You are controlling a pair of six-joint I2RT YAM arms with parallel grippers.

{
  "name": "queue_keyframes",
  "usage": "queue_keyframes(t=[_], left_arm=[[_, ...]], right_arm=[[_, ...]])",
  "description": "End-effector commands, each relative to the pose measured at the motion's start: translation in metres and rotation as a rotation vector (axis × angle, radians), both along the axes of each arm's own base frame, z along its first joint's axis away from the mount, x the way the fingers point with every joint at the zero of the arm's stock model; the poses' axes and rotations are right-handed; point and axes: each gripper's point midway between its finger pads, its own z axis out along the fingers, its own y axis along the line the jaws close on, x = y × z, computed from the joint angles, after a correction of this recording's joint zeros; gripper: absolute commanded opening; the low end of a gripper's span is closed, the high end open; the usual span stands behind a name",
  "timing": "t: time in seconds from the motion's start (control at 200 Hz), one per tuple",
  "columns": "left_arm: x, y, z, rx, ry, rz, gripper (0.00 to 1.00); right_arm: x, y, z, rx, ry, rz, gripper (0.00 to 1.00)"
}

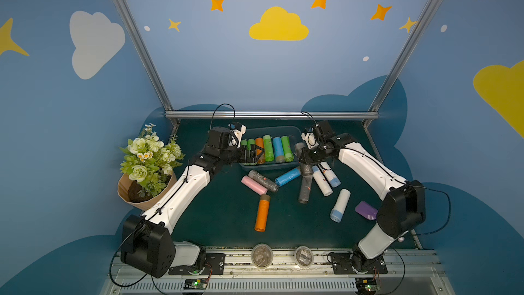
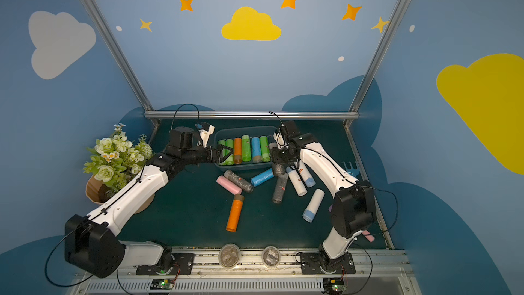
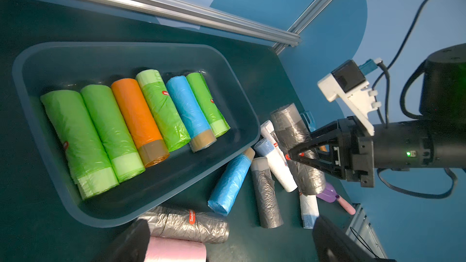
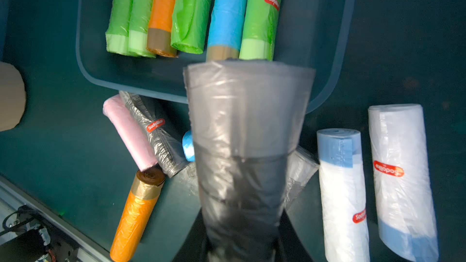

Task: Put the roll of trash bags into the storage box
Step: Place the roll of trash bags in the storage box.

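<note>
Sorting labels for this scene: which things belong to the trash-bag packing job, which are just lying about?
Job: blue-grey plastic storage box; crinkly grey trash-bag roll in the right gripper; loose orange roll.
Lying about: white-flower bouquet in brown pot; purple plastic scoop; two round dishes.

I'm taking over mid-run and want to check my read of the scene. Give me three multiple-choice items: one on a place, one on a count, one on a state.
1. The pink roll is: A standing on end; B lying flat against a crinkled grey roll; C lying apart from every roll.
2. Rolls in the storage box: A four; B six; C eight.
3. The right gripper is: A open and empty; B shut on a blue roll; C shut on a crinkly grey roll.

Answers: B, the two touch side by side; B, four green, one orange and one blue lie in it; C, the left wrist view shows its fingers clamped on that roll.
</note>
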Motion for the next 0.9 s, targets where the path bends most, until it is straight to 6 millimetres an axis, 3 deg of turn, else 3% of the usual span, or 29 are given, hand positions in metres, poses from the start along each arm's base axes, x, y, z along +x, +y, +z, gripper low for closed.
queue_keyframes(t=[0.0,0.265,0.405,0.896], left_arm=[[0.004,0.000,0.008,0.006,-0.026,-0.009,1.00],[0.003,-0.002,0.008,-0.006,-0.019,-0.013,1.00],[0.005,-0.003,0.007,-0.012,-0.013,-0.013,1.00],[0.005,-0.004,0.007,-0.026,-0.005,-0.015,1.00]], right_arm=[[0.023,0.001,0.017,0.016,-0.057,-0.003,0.25],[0.062,-0.004,0.017,0.019,-0.087,-0.045,0.25],[0.078,0.003,0.011,0.036,-0.092,-0.045,0.25],[0.136,0.025,-0.025,0.041,-0.059,-0.084,0.25]])
